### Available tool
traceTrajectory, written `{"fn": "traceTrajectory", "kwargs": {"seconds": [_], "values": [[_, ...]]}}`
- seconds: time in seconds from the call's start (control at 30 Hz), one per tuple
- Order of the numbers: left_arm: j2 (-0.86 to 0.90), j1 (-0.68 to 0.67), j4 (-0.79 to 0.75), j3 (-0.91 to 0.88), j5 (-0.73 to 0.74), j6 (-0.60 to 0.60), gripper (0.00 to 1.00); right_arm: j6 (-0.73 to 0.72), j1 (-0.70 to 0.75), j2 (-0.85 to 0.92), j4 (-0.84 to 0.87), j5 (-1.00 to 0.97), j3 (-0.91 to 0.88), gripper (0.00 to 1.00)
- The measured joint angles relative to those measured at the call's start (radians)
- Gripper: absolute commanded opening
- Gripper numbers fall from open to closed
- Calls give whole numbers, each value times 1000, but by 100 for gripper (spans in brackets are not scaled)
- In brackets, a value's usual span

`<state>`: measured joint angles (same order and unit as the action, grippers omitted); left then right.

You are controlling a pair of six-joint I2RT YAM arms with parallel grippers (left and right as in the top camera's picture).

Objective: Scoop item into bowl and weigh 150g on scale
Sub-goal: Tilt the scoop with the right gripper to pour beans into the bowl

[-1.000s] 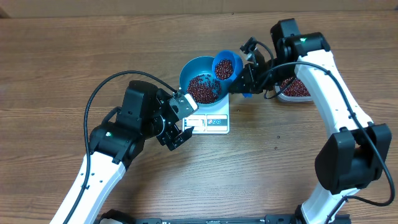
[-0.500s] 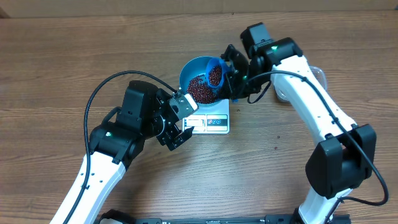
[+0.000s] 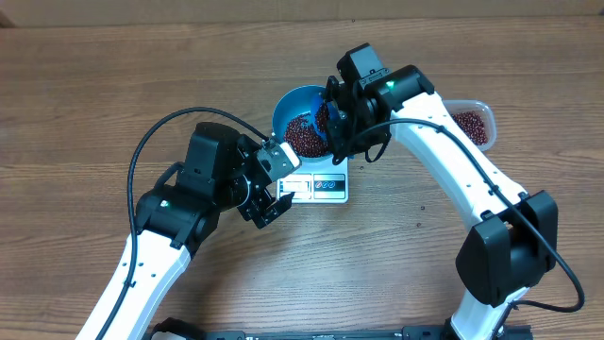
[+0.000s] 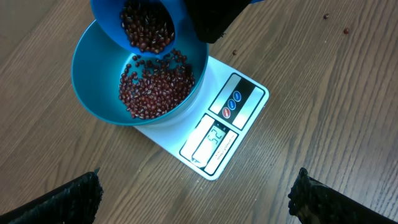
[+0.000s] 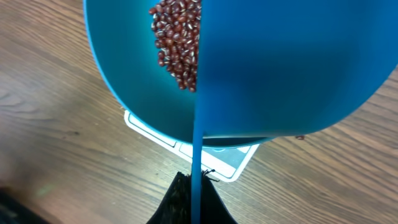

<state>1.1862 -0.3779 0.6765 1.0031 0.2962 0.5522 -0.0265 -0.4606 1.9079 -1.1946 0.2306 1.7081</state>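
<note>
Overhead: right hand [image 3: 339, 125] holds scoop [image 3: 324, 115] tilted over bowl [image 3: 284, 107].

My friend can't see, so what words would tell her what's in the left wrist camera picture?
A blue scoop holding red-brown beans is tilted over a blue bowl with more beans, which sits on a white scale on a wooden table. The left gripper shows its open fingers in the bottom corners.

- One piece of furniture on my feed: a wood-grain table [image 3: 85, 85], mid-brown, filling nearly the whole overhead view.
- Grain runs approx. left-right w/ darker streaks and a few knots; finish looks matte.
- Paler tan strip [image 3: 142, 6] beyond the table's far edge; can't tell if it's wall or floor.
- Light is even, from above; shadows soft.
</note>
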Motion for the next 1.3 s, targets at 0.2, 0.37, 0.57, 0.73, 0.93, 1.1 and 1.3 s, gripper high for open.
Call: {"fn": "traceTrajectory", "kwargs": {"seconds": [0.2,0.37,0.57,0.73,0.93,1.1,1.3], "values": [[0,0,0,0,0,0,100,0,-38,0,2,-92,0,4],[0,0,0,0,0,0,99,0,-60,0,5,-145,0,4],[0,0,0,0,0,0,100,0,-72,0,5,-212,0,4],[0,0,0,0,0,0,99,0,-82,0,5,-268,0,4],[0,0,0,0,0,0,100,0,-97,0,5,-300,0,4],[0,0,0,0,0,0,100,0,-98,0,5,-314,0,4],[0,0,0,0,0,0,100,0,-102,0,4,-343,0,4]]}}
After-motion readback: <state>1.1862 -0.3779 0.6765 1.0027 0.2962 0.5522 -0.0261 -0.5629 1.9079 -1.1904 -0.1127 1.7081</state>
